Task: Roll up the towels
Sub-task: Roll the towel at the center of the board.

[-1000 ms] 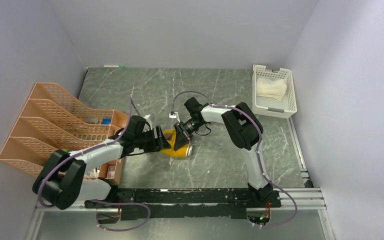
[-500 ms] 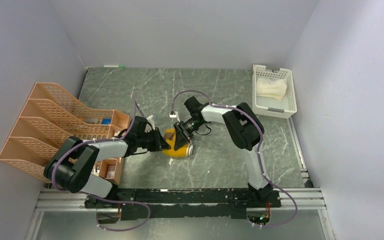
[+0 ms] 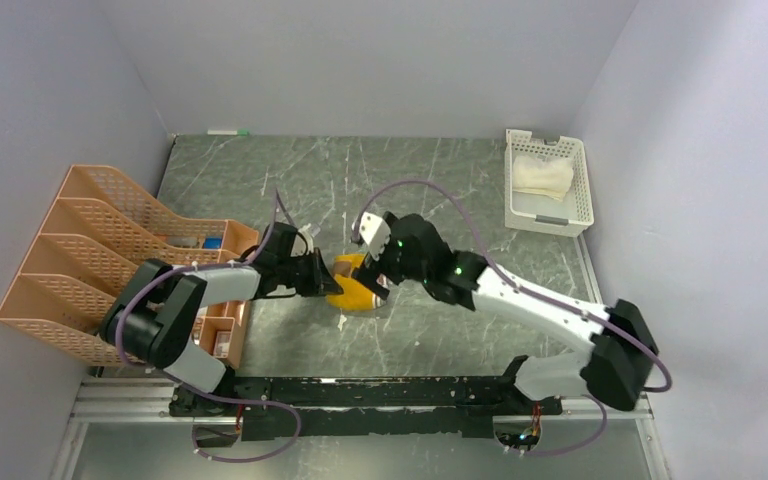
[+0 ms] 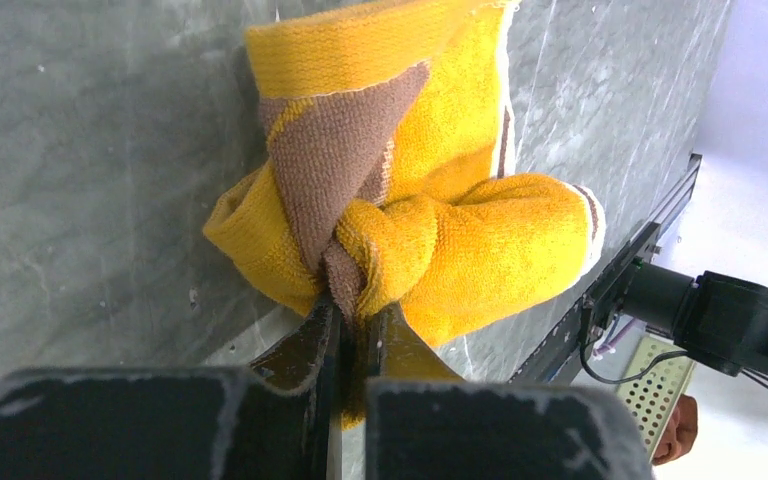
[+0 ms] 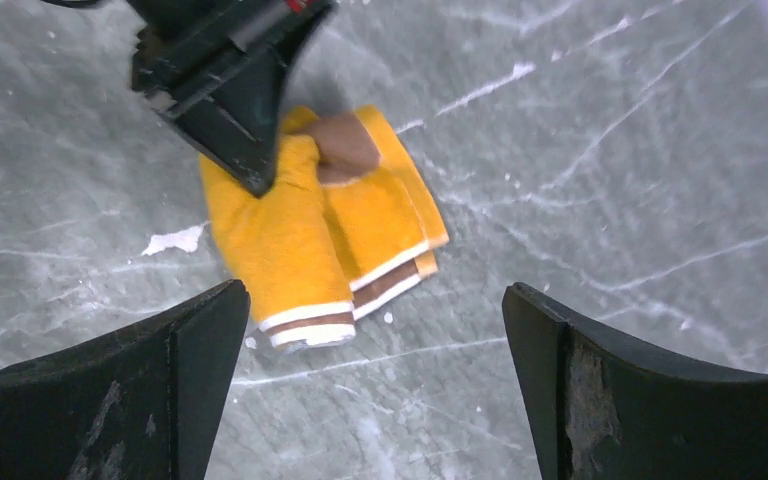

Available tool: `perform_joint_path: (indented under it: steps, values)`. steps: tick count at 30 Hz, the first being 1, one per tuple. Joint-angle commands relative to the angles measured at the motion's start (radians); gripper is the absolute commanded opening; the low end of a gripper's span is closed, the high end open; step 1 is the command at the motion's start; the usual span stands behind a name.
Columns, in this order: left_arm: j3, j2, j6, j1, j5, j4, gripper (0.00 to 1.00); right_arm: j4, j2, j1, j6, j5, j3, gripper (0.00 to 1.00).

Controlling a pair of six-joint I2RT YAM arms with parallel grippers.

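Note:
The brown and mustard-yellow towel (image 3: 357, 292) lies loosely rolled at the table's middle. In the left wrist view a brown fold of this towel (image 4: 430, 230) is pinched between the jaws of my left gripper (image 4: 355, 312). From above, the left gripper (image 3: 326, 279) sits at the towel's left end, shut on it. My right gripper (image 3: 375, 281) hovers over the towel's right side. Its jaws stand wide open in the right wrist view (image 5: 375, 300), with nothing between them and the towel (image 5: 305, 240) below. The cream-white towel (image 3: 543, 175) lies in the white basket (image 3: 509, 185).
An orange mesh file rack (image 3: 110, 250) stands along the left edge, close behind the left arm. The white basket is at the back right by the wall. The rail with the arm bases (image 3: 380, 395) runs along the near edge.
My left gripper shut on the towel's left end. My right gripper opened, let go of the towel and lifted, while its arm swung out to the right.

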Motion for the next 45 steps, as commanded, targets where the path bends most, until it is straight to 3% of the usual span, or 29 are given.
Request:
perform_joint_path:
  steps: [1, 4, 8, 18, 27, 32, 34, 39, 41, 42, 43, 45]
  values:
    - [0.064, 0.069, 0.073, 0.026, 0.039, -0.076, 0.07, 0.1, -0.034, 0.117, -0.079, 0.259, -0.089, 1.0]
    - [0.072, 0.122, 0.069, 0.041, 0.101, -0.054, 0.07, 0.059, 0.011, 0.233, -0.15, 0.341, -0.082, 1.0]
    - [0.095, 0.152, 0.081, 0.043, 0.12, -0.064, 0.07, 0.198, 0.003, 0.364, -0.317, 0.375, -0.189, 1.0]
    - [0.136, 0.164, 0.119, 0.045, 0.138, -0.123, 0.07, 0.256, 0.199, 0.376, -0.42, 0.426, -0.153, 1.0]
    - [0.142, 0.174, 0.121, 0.045, 0.176, -0.118, 0.07, 0.316, 0.363, 0.371, -0.452, 0.492, -0.125, 0.86]
    - [0.143, 0.164, 0.125, 0.045, 0.195, -0.117, 0.07, 0.32, 0.421, 0.348, -0.434, 0.519, -0.116, 0.83]
    - [0.144, 0.162, 0.126, 0.045, 0.202, -0.119, 0.07, 0.296, 0.431, 0.332, -0.411, 0.492, -0.104, 0.76]
    - [0.155, 0.145, 0.127, 0.049, 0.206, -0.135, 0.08, 0.15, 0.457, 0.261, -0.308, 0.357, -0.017, 0.44]
    - [0.161, 0.125, 0.12, 0.063, 0.2, -0.152, 0.17, 0.112, 0.454, 0.219, -0.272, 0.28, 0.008, 0.36]
    - [0.162, 0.109, 0.117, 0.075, 0.197, -0.163, 0.29, 0.108, 0.446, 0.2, -0.262, 0.236, 0.011, 0.33]
    - [0.164, 0.089, 0.115, 0.091, 0.193, -0.172, 0.48, 0.11, 0.434, 0.172, -0.247, 0.182, 0.014, 0.31]
    - [0.152, 0.03, 0.105, 0.135, 0.192, -0.185, 0.98, 0.118, 0.403, 0.106, -0.201, 0.052, 0.014, 0.26]
